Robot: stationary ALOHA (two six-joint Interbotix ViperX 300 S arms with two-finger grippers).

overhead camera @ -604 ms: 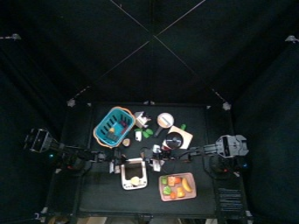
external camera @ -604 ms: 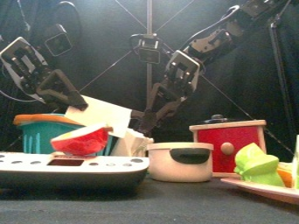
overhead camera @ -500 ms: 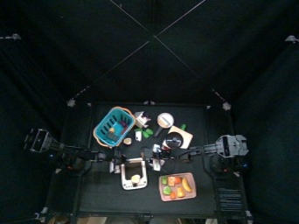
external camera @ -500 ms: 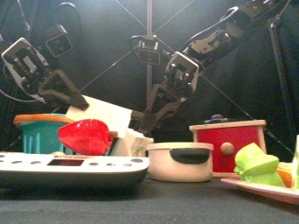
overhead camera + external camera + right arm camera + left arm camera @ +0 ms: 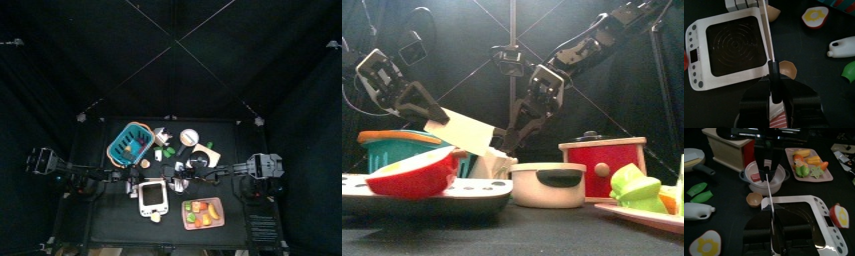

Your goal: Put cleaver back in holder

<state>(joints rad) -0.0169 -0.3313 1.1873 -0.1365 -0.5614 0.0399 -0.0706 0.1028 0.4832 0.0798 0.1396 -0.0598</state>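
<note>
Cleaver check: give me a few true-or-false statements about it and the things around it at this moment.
1. The right gripper holds the cleaver by its handle. True.
2. The cleaver lies flat on the scale. False: it is held tilted in the air, blade towards the holder.
3. The pot stands beside the red box. True.
4. The basket is right of the tray. False: it is further left.

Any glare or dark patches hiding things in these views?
Top view: the black table merges into the black curtains. Left wrist view: the scale has a dark plate showing pale reflections. Front view: the cleaver blade catches bright light.
</note>
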